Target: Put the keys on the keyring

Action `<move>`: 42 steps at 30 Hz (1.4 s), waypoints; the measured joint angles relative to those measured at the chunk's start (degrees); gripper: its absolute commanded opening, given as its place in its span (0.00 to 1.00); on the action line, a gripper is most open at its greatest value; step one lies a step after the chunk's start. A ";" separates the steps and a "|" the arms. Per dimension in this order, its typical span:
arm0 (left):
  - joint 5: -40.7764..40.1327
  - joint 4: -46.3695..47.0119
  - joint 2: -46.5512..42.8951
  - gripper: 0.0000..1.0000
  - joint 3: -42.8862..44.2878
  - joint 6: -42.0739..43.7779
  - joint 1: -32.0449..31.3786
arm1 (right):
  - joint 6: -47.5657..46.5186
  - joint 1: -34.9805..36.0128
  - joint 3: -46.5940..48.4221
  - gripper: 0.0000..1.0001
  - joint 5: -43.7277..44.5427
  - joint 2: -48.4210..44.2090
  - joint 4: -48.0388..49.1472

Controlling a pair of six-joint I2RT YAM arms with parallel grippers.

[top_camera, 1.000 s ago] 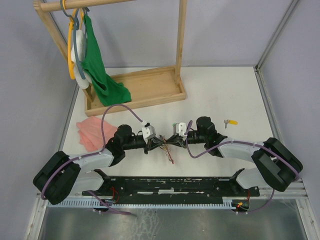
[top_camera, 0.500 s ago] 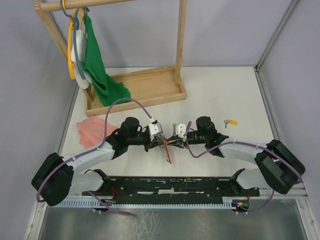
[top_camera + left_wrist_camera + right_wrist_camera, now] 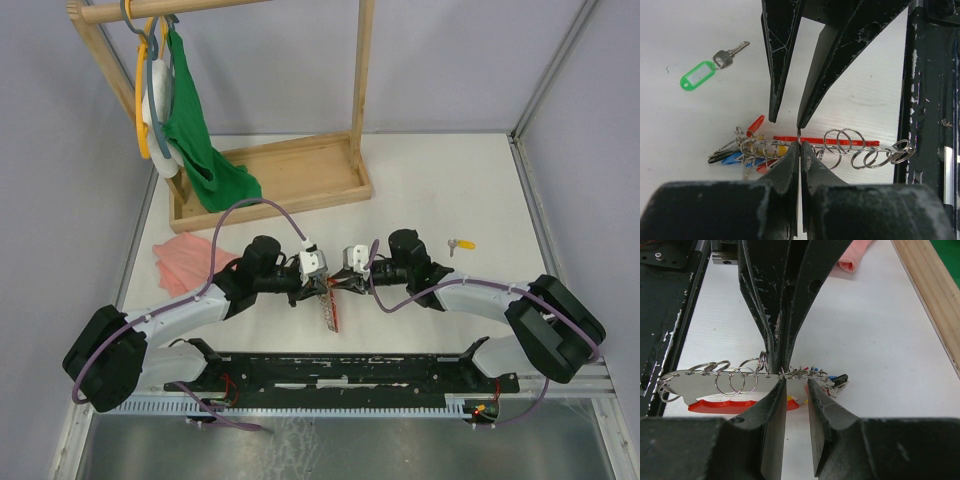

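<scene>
The keyring (image 3: 845,142) is a thin metal bar with several split rings, a red plate and a bunch of blue, red, yellow and black tagged keys; it also shows in the top view (image 3: 328,310) and the right wrist view (image 3: 715,375). My left gripper (image 3: 800,145) is shut on one of its rings and holds it above the table. My right gripper (image 3: 795,385) is open, tips at the bar, facing the left gripper (image 3: 318,280). The green-tagged key (image 3: 697,75) lies loose on the table. The yellow-tagged key (image 3: 460,244) lies at the right.
A wooden rack (image 3: 270,180) with a green cloth (image 3: 195,140) and hangers stands at the back left. A pink cloth (image 3: 185,262) lies behind the left arm. The black base rail (image 3: 350,365) runs along the near edge.
My left gripper has barely moved. The keyring's red plate still hangs below the two grippers, toward the near edge.
</scene>
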 measured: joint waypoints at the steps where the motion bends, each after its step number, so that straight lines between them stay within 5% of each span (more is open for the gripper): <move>1: 0.00 -0.22 0.00 0.03 0.07 0.02 -0.02 | -0.07 0.00 0.09 0.32 -0.11 0.13 -0.24; 33: 0.00 -1.22 0.24 0.03 0.22 0.13 -0.37 | -2.54 0.39 2.32 0.30 -4.04 2.29 -7.41; 39: 0.26 -0.55 0.24 0.03 0.22 0.13 -0.37 | -2.14 0.39 2.47 0.22 -4.02 3.23 -6.10; 42: 0.44 -0.13 0.24 0.03 0.22 0.15 -0.37 | -2.05 0.39 2.67 0.08 -4.02 3.65 -5.25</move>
